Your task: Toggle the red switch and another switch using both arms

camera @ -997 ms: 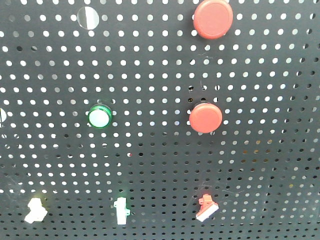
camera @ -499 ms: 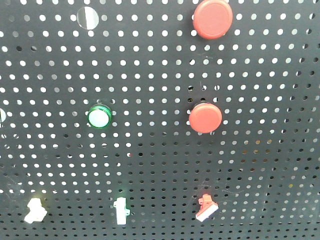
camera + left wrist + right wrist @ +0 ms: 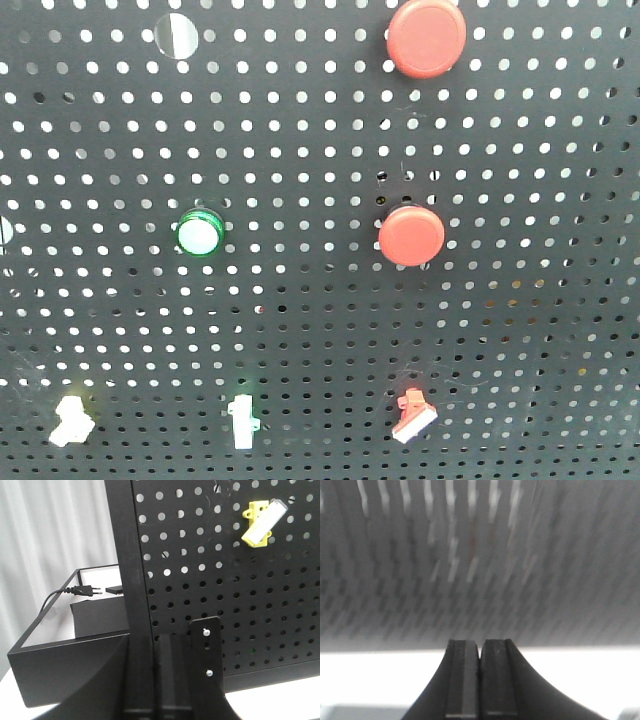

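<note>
On the black pegboard (image 3: 300, 330), the red switch (image 3: 413, 417) is seen at 5 o'clock and the pale switch (image 3: 71, 421) at 7 o'clock. The right gripper (image 3: 480, 682) is pressed together on nothing; the left gripper (image 3: 159, 680) appears closed too

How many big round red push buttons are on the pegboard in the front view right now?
2. One red push button sits at the top right; the other red push button is directly below it at mid-height. More may lie outside the frame.
</note>
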Controlling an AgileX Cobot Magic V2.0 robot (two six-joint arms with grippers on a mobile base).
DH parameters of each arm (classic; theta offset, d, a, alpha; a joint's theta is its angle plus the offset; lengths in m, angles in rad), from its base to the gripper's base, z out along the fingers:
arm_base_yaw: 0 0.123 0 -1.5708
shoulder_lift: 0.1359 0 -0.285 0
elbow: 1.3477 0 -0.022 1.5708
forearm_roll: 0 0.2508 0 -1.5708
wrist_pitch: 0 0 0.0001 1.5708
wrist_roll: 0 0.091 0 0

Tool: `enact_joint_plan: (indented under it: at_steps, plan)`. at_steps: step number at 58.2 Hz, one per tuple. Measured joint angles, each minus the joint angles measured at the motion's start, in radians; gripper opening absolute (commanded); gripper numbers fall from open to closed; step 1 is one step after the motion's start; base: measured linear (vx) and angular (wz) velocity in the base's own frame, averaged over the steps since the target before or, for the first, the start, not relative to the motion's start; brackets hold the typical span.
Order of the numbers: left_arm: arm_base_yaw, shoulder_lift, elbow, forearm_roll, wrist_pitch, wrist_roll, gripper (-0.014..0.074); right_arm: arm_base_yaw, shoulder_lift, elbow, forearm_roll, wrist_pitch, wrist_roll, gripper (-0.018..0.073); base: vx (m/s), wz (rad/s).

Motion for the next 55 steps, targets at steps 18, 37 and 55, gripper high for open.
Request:
enact_joint_plan:
  at_steps: [18,37,55]
  plan:
    - [0.000,0.000,0.000,0.001,0.003,0.000,0.0003,0.000,-0.039,0.000,0.007,-0.010,-0.021,-0.0006,0.00,0.00]
    - [0.000,0.000,0.000,0.001,0.003,0.000,0.0003,0.000,-0.039,0.000,0.007,-0.009,-0.020,-0.0006,0.00,0.00]
    - [0.000,0.000,0.000,0.001,0.003,0.000,0.0003,0.000,-0.039,0.000,0.007,-0.009,-0.020,-0.0006,0.00,0.00]
